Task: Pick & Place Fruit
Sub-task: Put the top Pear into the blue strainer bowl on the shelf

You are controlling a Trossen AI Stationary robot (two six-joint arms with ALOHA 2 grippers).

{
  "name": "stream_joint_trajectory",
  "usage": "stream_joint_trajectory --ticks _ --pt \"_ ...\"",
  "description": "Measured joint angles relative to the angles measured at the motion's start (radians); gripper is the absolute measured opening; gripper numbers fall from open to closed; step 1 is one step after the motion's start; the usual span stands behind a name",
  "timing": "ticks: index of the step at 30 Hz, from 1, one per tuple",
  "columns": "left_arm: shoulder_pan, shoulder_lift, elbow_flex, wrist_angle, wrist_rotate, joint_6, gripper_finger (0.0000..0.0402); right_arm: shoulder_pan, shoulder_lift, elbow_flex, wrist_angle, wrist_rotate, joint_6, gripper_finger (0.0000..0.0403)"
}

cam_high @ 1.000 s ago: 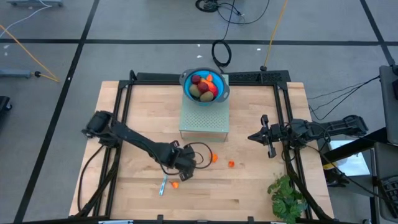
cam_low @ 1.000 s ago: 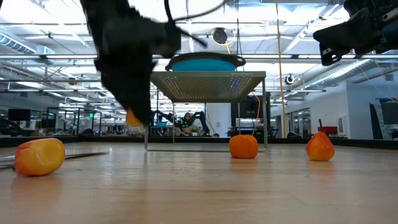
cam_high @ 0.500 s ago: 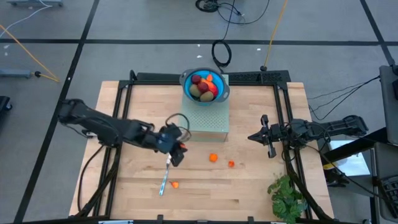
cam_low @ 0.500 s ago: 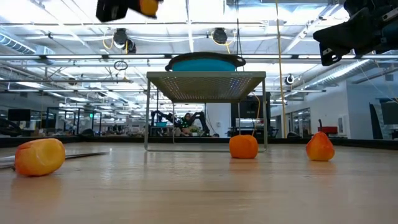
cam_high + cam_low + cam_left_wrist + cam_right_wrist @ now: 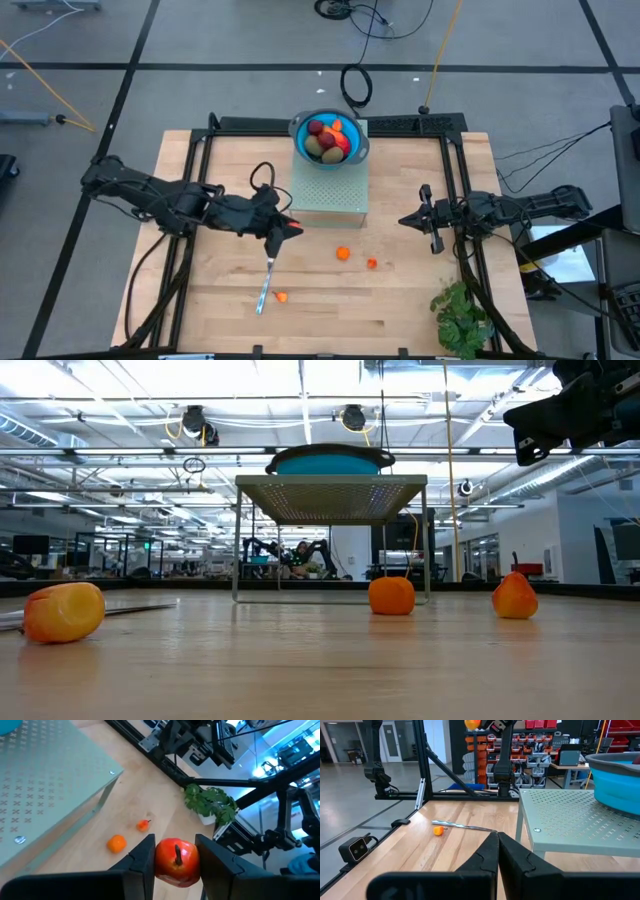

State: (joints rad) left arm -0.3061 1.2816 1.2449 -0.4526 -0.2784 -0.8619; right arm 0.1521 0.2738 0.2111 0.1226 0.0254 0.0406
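Two left fingers (image 5: 142,860) clamp red fruit (image 5: 177,861) between them (stem showing)

**Wooden table and what rests on it**

A light wooden table (image 5: 400,300) carries a perforated grey stand (image 5: 328,190) near its far edge. In front of it lie two small orange fruit pieces (image 5: 343,253) (image 5: 371,263), a slim silver knife (image 5: 265,285) with another orange piece (image 5: 282,297) just beside it, and a leafy green plant (image 5: 460,315) at the near right corner.

Overhead, table-level, two wrist views
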Motion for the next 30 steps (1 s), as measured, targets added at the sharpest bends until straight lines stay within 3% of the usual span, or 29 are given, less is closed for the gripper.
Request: stream_joint_trajectory --ticks 8,16,30 --pt "0.000 0.000 0.000 0.002 0.017 0.062 0.0107 0.000 0.000 0.000 0.000 0.000 0.000 0.0000" --pt "-0.009 0.001 0.000 0.002 -0.023 0.561 0.0123 0.000 0.000 0.000 0.000 0.000 0.000 0.0000" --pt "0.009 0.001 0.000 0.014 -0.308 1.363 0.0128 0.000 0.000 0.000 0.000 0.000 0.000 0.0000"
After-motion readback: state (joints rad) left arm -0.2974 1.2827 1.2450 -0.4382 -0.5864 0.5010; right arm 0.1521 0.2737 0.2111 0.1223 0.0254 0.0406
